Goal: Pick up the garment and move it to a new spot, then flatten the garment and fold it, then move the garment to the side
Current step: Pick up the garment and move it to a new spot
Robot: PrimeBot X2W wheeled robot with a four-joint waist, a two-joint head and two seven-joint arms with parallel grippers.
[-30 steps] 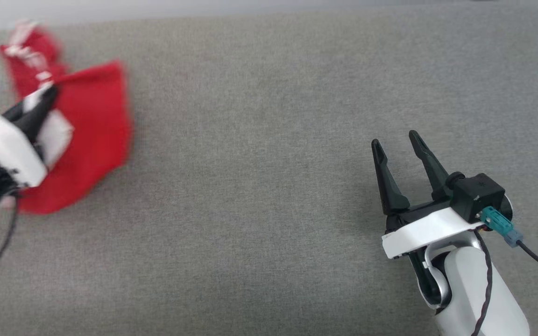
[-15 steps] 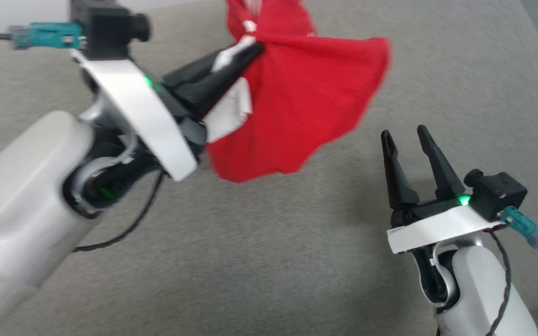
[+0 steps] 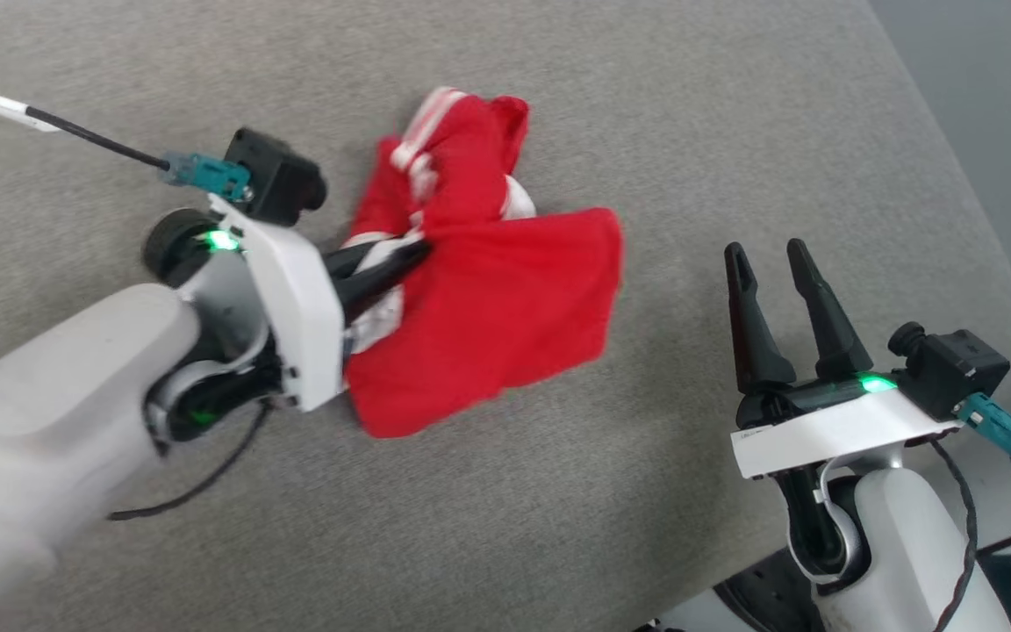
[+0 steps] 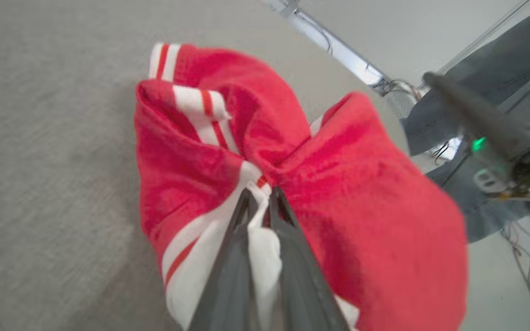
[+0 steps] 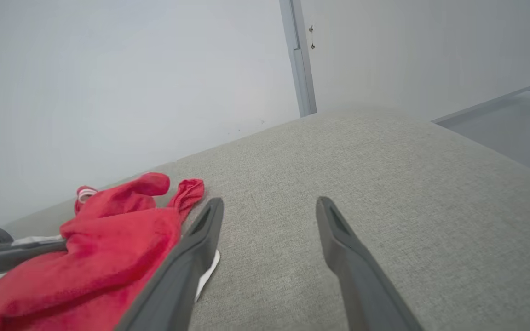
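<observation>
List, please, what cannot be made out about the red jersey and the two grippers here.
- Crumpled red jersey-style garment with white striped trim: any print is buried in its own folds, in the head and left wrist views.
- The left gripper, shut on it: folds hide how much cloth is pinched.
- The right gripper, open: a blurred dark shape in the left wrist view.
- Right wrist view: the picture's left edge cuts the garment off.

The light was bright and even. The garment (image 4: 352, 197) looked blurry up close; a soft shadow lay beside it.
</observation>
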